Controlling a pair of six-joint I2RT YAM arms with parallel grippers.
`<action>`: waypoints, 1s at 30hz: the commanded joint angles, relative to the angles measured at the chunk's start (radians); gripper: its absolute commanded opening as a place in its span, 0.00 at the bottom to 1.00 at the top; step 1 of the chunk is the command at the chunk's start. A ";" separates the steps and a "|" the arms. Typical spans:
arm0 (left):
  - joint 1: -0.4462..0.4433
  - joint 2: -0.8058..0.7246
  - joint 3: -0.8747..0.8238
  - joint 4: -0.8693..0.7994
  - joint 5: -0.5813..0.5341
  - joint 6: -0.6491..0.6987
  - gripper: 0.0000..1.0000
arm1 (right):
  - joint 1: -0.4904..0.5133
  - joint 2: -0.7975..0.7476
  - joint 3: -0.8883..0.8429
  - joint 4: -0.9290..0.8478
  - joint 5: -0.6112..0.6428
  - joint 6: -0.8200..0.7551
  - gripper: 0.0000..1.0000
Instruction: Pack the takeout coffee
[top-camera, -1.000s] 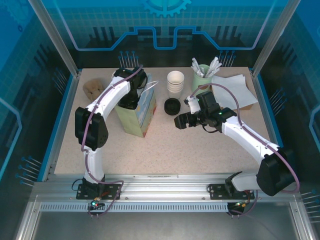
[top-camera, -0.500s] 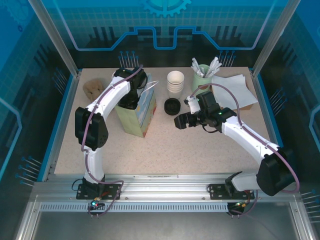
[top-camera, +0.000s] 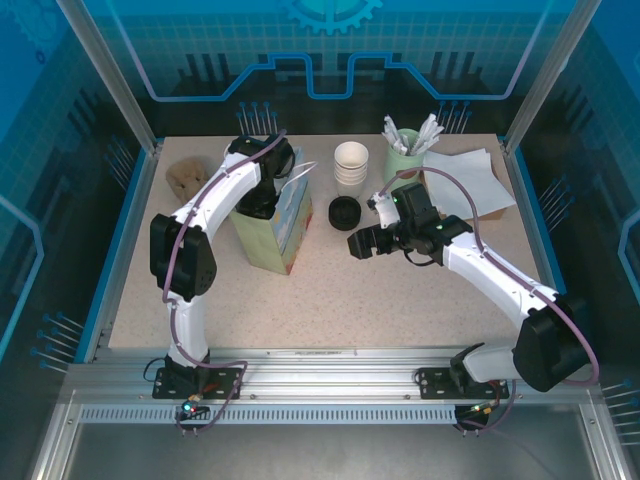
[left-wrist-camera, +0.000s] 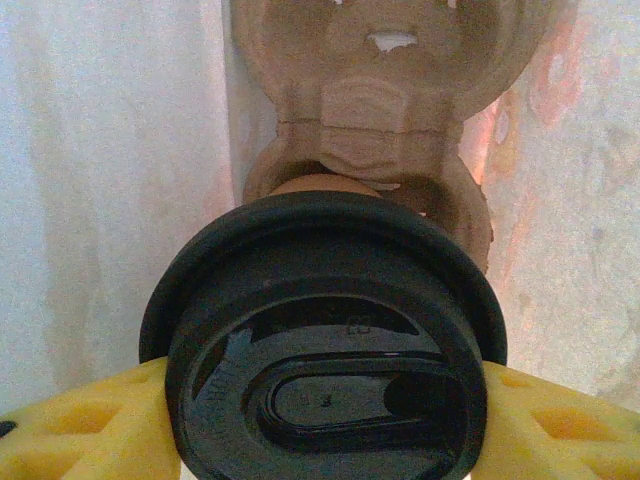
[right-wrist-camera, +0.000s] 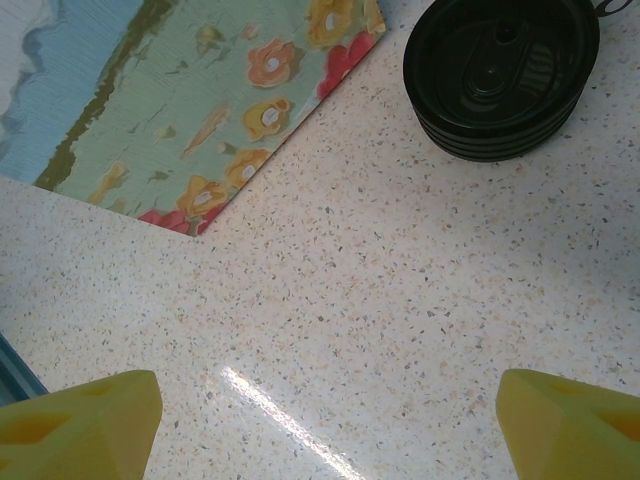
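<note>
Site was a robotics lab test cell. The speckled table sat boxed in, with aluminium posts at its far corners, blue gear-printed panels behind it, and a slotted aluminium rail along its near edge carrying the arm bases.

Top external: sitting high behind the arm bases, looking down and forward over the whole table, far off.
Left wrist: aiming down into the floral paper bag, very close on the takeout coffee.
Right wrist: facing down, hovering near the tabletop, sharing the bag's corner and the stack of black lids with the top view.
</note>
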 joint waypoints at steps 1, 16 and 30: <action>0.012 -0.006 0.000 -0.018 0.047 0.017 0.41 | 0.018 0.012 0.009 -0.003 0.000 -0.012 0.88; 0.013 -0.013 0.000 -0.009 0.084 0.021 0.41 | 0.020 0.015 0.011 -0.002 0.000 -0.015 0.88; 0.013 0.004 -0.012 0.002 0.078 0.018 0.41 | 0.021 0.015 0.013 -0.006 0.001 -0.016 0.88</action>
